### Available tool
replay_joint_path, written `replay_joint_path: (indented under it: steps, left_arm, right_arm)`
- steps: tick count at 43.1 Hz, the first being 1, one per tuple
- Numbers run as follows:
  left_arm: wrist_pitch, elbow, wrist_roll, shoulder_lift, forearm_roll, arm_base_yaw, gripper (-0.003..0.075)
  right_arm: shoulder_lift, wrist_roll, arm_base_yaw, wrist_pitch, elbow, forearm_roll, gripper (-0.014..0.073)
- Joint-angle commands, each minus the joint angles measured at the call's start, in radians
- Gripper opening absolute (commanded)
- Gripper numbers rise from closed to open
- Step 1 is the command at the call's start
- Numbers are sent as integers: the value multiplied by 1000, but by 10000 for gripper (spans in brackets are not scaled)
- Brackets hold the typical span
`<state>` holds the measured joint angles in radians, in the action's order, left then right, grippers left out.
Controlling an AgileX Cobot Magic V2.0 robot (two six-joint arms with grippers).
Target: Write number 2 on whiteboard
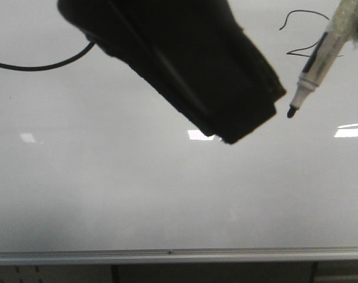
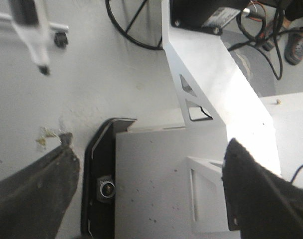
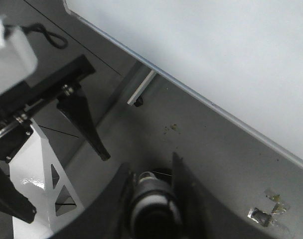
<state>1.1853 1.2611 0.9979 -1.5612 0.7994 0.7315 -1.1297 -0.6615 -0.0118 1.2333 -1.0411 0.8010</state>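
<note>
The whiteboard (image 1: 167,194) fills the front view, with a silver rail along its near edge. A thin black number 2 (image 1: 308,10) is at the top right, partly behind the marker (image 1: 320,56). The marker comes in from the top right corner, its black tip nearer me than the digit; I cannot tell if it touches the board. My right gripper (image 3: 151,172) is shut on the marker (image 3: 151,199), seen end-on. My left gripper (image 1: 244,112) hangs dark over the board's upper middle. In the left wrist view it (image 2: 149,149) is open and empty, and the marker (image 2: 32,35) shows there too.
A black cable (image 1: 43,65) lies across the board's upper left. Bright rectangular light reflections (image 1: 351,131) sit on the board. The right wrist view shows the board's railed edge (image 3: 191,92), grey floor and the white arm stand (image 3: 42,174).
</note>
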Motion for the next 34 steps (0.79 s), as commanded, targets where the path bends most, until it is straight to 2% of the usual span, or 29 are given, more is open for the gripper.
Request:
replay_joint_path:
  steps: [1,12,19,23,27,34]
  left_arm:
    - [-46,30,12,56,58,4,575]
    - [-64,30,22,58,100,6,575]
    - [-27,30,22,58,120,6,551]
    - [27,30,22,58,120,6,477]
    - [80,30,22,58,120,6,353]
    - [80,30,22,58,117,6,115]
  right_arm:
    - [16,-12,-24,102,1,72,-88]
    - [14,-15,-213,61,38,136,-88]
    - [14,-36,-280,-7,38,193,-88]
    - [14,-38,-280,-38,38,201,-88]
    - [14,-42,-280,-59,38,202,-88]
    - [14,-47,-280,-61,38,202,-88]
